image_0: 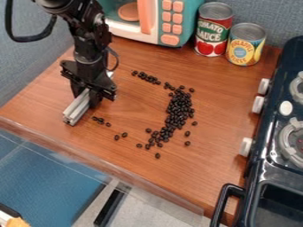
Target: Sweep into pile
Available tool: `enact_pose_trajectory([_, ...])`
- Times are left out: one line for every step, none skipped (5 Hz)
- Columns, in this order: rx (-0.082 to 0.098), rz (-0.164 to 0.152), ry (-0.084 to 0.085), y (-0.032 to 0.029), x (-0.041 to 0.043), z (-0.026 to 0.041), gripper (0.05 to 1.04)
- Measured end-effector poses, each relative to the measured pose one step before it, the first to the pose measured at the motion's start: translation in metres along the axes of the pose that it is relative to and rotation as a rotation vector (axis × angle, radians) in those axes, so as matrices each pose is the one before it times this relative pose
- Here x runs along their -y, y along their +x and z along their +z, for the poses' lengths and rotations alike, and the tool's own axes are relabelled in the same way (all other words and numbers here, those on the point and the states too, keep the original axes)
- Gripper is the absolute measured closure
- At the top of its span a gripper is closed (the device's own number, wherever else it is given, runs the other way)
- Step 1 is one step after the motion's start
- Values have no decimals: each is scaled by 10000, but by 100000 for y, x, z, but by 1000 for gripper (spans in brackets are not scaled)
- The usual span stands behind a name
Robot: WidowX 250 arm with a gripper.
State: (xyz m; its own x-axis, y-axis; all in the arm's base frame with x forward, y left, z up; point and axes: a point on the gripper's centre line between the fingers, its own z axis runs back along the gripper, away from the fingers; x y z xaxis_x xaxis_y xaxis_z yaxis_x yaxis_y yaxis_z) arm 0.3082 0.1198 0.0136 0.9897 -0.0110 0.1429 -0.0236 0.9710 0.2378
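The black gripper (89,92) is low over the left part of the wooden counter, shut on a silver-grey metal bar (77,107). The bar lies slantwise at counter level, its near end toward the front left and its far end showing behind the gripper. Dark beans (179,108) form a dense curved band right of the middle of the counter. A thinner line of beans trails back and left from it, and some loose ones lie near the bar and toward the front.
A toy microwave (151,17) stands at the back, beside a tomato sauce can (213,30) and a pineapple can (246,44). A dark toy stove (269,164) with pale knobs borders the right side. The counter's front edge (100,162) runs diagonally across the lower left.
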Motion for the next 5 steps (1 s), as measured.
enact_pose_trajectory([-47, 114, -69, -320, 296, -317, 694])
enact_pose_trajectory([7, -167, -154, -447, 1337, 101, 694])
enact_pose_trajectory([31, -124, -291, 130, 1729, 268, 694])
enact_pose_trajectory([-4, 266, -377, 87, 1280, 168, 694])
enact_pose_trajectory([-194, 199, -316, -197, 930, 43, 694])
